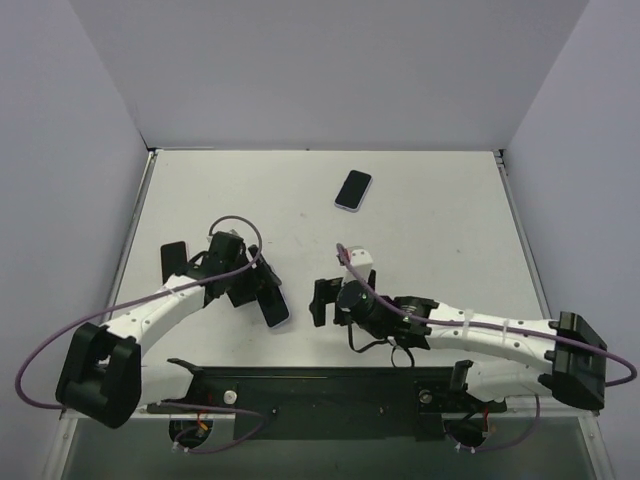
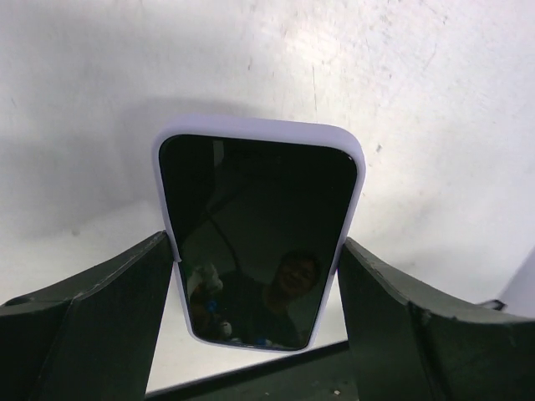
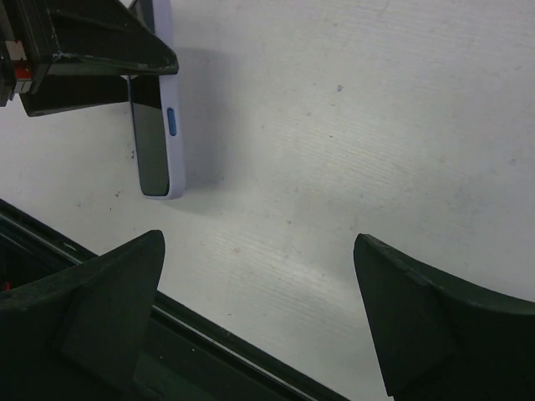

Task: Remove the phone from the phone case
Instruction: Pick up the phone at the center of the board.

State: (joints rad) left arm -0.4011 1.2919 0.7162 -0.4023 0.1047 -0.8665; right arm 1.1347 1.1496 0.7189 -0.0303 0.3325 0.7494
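Note:
A phone (image 2: 255,234) with a dark screen sits in a lavender phone case (image 2: 259,127). My left gripper (image 2: 255,244) is shut on it, one finger pressed against each long side of the case. In the top view the phone (image 1: 277,307) is held at the left gripper (image 1: 262,290), just above the table (image 1: 430,230). The right wrist view shows the case (image 3: 174,125) edge-on with a blue side button, lifted and casting a shadow. My right gripper (image 3: 257,251) stands open over bare table, to the right of the phone, with nothing between its fingers. In the top view the right gripper (image 1: 322,300) faces the phone.
A second phone in a light case (image 1: 353,189) lies flat at the far middle of the table. A flat black object (image 1: 173,258) lies left of the left arm. A black rail (image 1: 330,385) runs along the near edge. Grey walls enclose the table.

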